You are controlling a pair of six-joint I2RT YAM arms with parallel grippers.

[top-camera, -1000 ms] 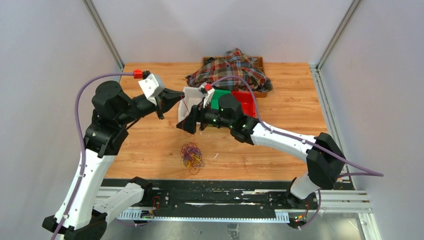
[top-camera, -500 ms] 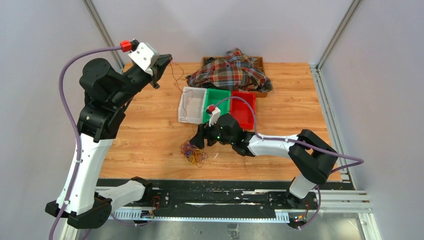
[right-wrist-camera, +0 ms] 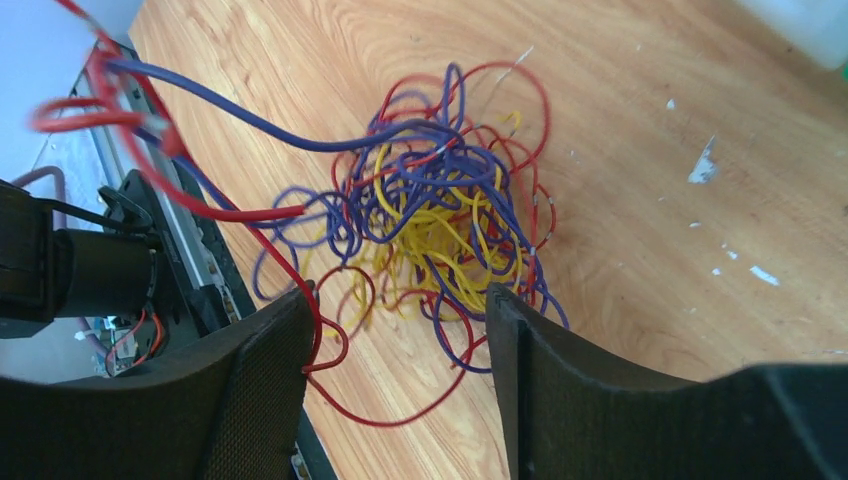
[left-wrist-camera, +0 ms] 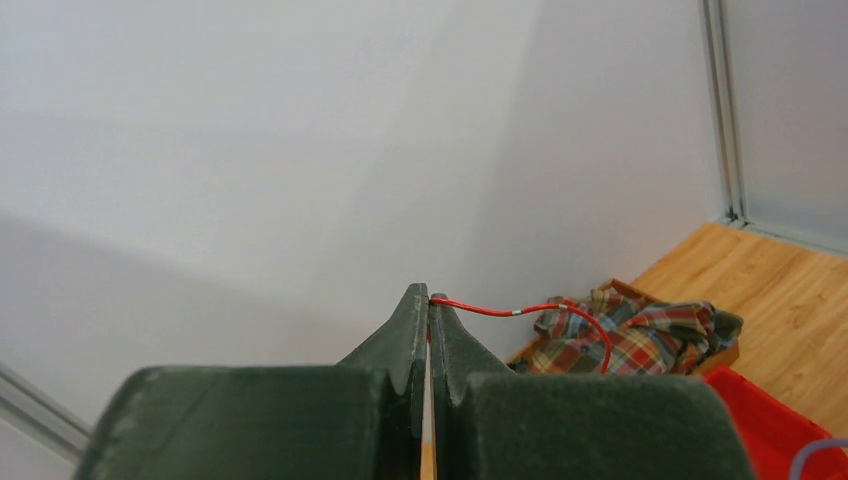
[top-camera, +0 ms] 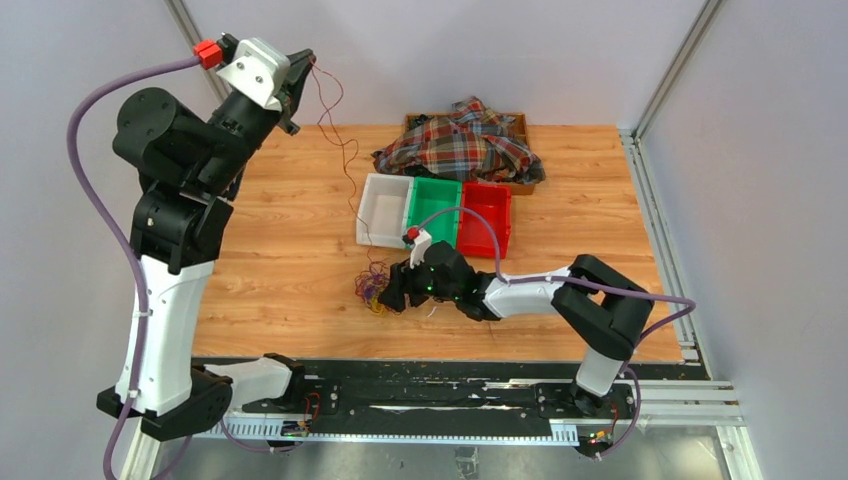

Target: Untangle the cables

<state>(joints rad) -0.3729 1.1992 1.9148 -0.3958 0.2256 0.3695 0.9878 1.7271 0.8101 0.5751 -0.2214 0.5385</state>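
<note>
Tangle of cables [right-wrist-camera: 440, 220]: red, purple and yellow loops on the table [top-camera: 280, 260], near its front edge and just before the white bin [top-camera: 385, 200].
Left gripper [left-wrist-camera: 428, 303]: raised high at the back-left wall, jaws pinched on a red wire [left-wrist-camera: 500, 310].
Red wire: hangs from that pinch down to the tangle.
Right gripper [right-wrist-camera: 400, 330]: low at the tangle, jaws wide apart; possibly touching it, hard to tell.

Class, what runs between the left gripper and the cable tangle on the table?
One thin red wire, passing the white bin; the top external view shows it.
</note>
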